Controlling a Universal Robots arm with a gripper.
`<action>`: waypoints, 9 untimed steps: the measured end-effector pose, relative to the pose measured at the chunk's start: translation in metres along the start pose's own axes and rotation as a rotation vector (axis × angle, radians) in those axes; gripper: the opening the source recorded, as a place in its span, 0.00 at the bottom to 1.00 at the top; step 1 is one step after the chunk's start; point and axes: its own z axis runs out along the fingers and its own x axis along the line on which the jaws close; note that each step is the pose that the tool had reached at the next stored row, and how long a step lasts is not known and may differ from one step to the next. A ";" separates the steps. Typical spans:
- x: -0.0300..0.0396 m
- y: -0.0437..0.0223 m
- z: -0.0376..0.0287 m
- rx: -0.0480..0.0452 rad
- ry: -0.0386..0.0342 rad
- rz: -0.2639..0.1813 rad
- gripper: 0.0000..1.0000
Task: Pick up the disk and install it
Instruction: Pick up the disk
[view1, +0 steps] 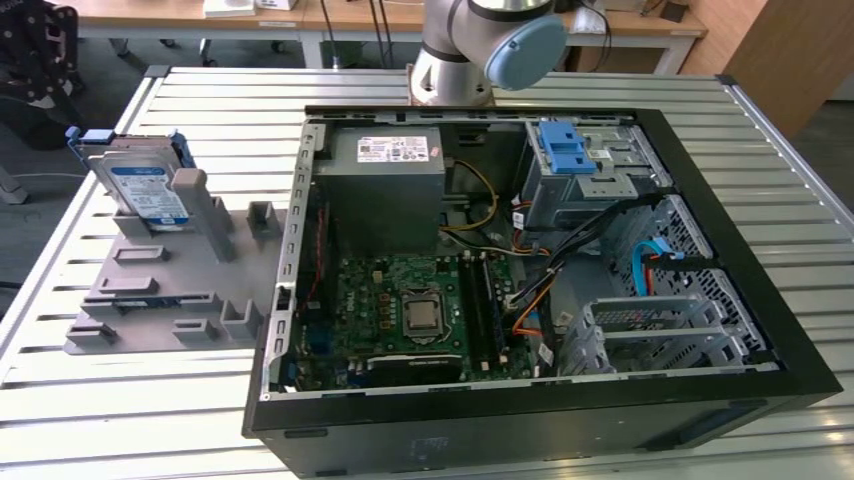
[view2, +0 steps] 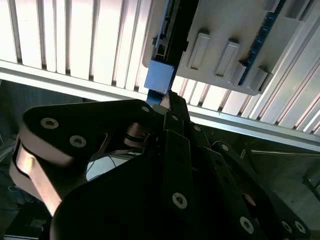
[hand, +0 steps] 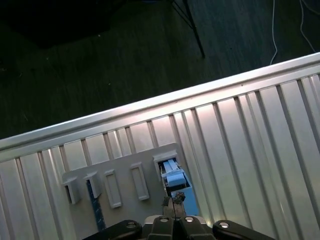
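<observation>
The disk (view1: 140, 185), silver with a white-and-blue label and a blue bracket, stands upright on edge in a slot of the grey holder (view1: 160, 290) at the exterior view's left. Both wrist views look down on it from above: its blue-framed top edge (hand: 172, 175) rises from the holder (hand: 120, 180), and the bracket's blue end (view2: 160, 77) lies just past my fingertips. My gripper (view2: 167, 99) hangs above the disk, apart from it, with the fingertips drawn together and nothing between them; in the first wrist view the gripper (hand: 173, 200) lines up with the disk's edge.
An open black computer case (view1: 747, 250) lies flat on the slatted metal table (view1: 747, 130), with a grey power supply (view1: 387, 170), a motherboard (view1: 414, 310) and a grey drive cage with a blue latch (view1: 574, 160). The table edge (hand: 150, 106) borders dark floor close to the holder.
</observation>
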 end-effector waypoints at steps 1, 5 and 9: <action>0.0000 0.0000 0.0000 0.0000 0.0004 -0.010 0.11; 0.0000 0.0000 0.0000 -0.0002 0.0023 -0.059 0.11; 0.0000 0.0000 0.0000 -0.0008 0.0046 -0.117 0.11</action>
